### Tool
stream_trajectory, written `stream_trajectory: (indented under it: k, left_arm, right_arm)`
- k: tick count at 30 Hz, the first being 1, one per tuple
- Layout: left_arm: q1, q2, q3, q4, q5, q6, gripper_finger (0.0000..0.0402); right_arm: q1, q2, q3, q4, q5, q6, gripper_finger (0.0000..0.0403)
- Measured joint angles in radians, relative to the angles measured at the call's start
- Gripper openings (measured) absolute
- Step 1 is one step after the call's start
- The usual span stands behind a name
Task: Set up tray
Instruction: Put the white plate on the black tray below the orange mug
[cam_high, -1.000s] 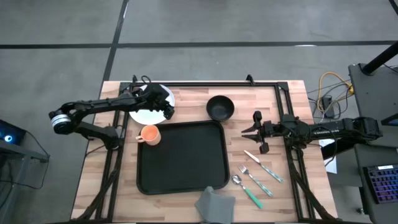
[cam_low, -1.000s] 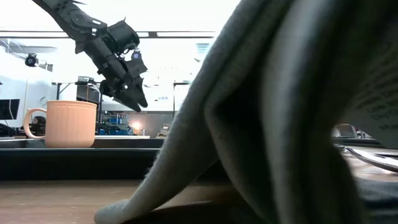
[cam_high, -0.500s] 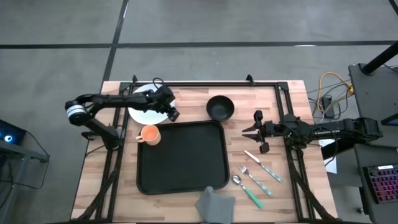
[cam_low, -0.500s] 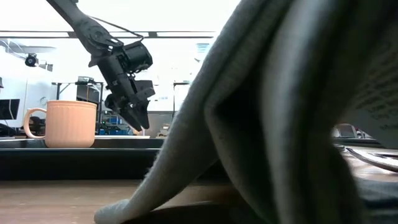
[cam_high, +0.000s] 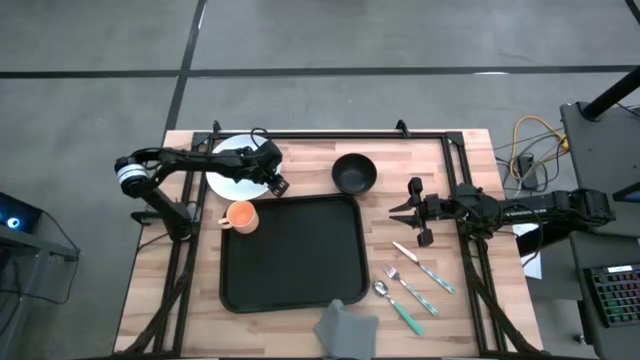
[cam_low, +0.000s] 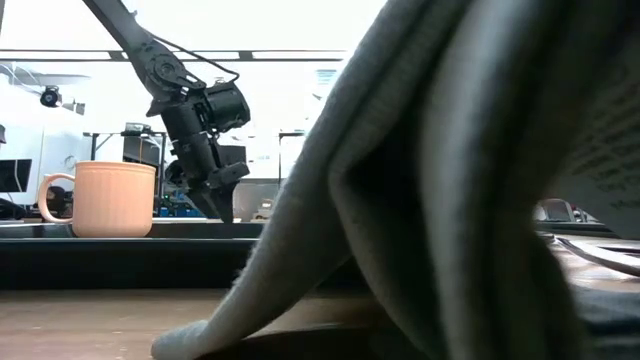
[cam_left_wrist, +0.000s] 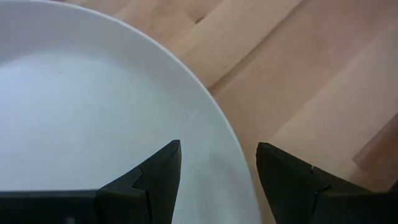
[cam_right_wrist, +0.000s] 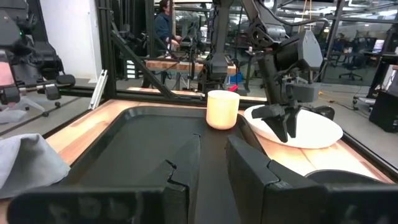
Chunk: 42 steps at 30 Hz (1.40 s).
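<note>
Apparently left claw (cam_high: 272, 184) spread astride the plate (cam_high: 228, 170) rim, contact unclear; tray (cam_high: 290, 250) partly napkin-hidden (cam_low: 450, 180) at table level.

Mug (cam_high: 239, 216) sits on the tray (cam_high: 292, 252) (its left corner); plate (cam_high: 232, 170) lies behind.

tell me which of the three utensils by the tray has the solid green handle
The spoon, the one lying nearest the napkin. The fork and knife farther right have pale handles with green specks.
</note>
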<state>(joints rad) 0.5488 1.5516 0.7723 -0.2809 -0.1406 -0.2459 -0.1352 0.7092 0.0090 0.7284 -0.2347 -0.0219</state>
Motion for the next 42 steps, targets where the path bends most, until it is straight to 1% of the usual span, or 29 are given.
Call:
stream_trajectory:
  k: [7, 10, 13, 18, 19, 28, 32, 35, 38, 42]
  left_arm:
    - [0.0, 0.028, 0.0, 0.0, 0.0, 0.007, 0.0187]
    - [0.0, 0.028, 0.0, 0.003, 0.0, 0.009, 0.0168]
    - [-0.001, 0.028, 0.0, 0.006, 0.007, 0.024, 0.0127]
    - [-0.001, 0.025, 0.0, 0.003, 0.018, 0.046, 0.003]
    - [-0.001, 0.024, 0.0, 0.001, 0.019, 0.047, 0.0018]
    - [-0.005, 0.023, 0.002, -0.001, 0.022, 0.078, 0.0005]
    - [-0.018, 0.024, 0.027, -0.021, 0.027, 0.101, 0.0003]
    - [-0.036, 0.025, 0.076, -0.073, 0.012, 0.126, 0.0002]
    - [-0.059, 0.025, 0.138, -0.161, -0.004, 0.158, 0.0002]
    - [-0.115, 0.025, 0.237, -0.276, -0.102, 0.187, 0.0001]
  right_arm:
    - [0.0, 0.001, 0.0, 0.0, 0.0, -0.001, 0.0068]
    - [0.0, 0.001, 0.0, -0.005, 0.0, -0.004, 0.0068]
    - [0.0, 0.001, 0.0, -0.012, 0.002, -0.01, 0.0068]
    - [0.0, 0.001, 0.0, -0.017, 0.033, -0.007, 0.0068]
    - [0.0, 0.001, 0.0, -0.018, 0.034, -0.008, 0.0068]
    - [0.0, 0.001, 0.0, -0.019, 0.036, -0.008, 0.0068]
    - [0.0, 0.001, 0.0, -0.018, 0.036, -0.008, 0.0068]
    - [0.0, 0.001, 0.0, -0.018, 0.037, -0.008, 0.0068]
    - [0.0, 0.001, 0.0, -0.018, 0.051, -0.007, 0.0068]
    - [-0.001, 0.001, 0.0, -0.019, 0.056, -0.008, 0.0068]
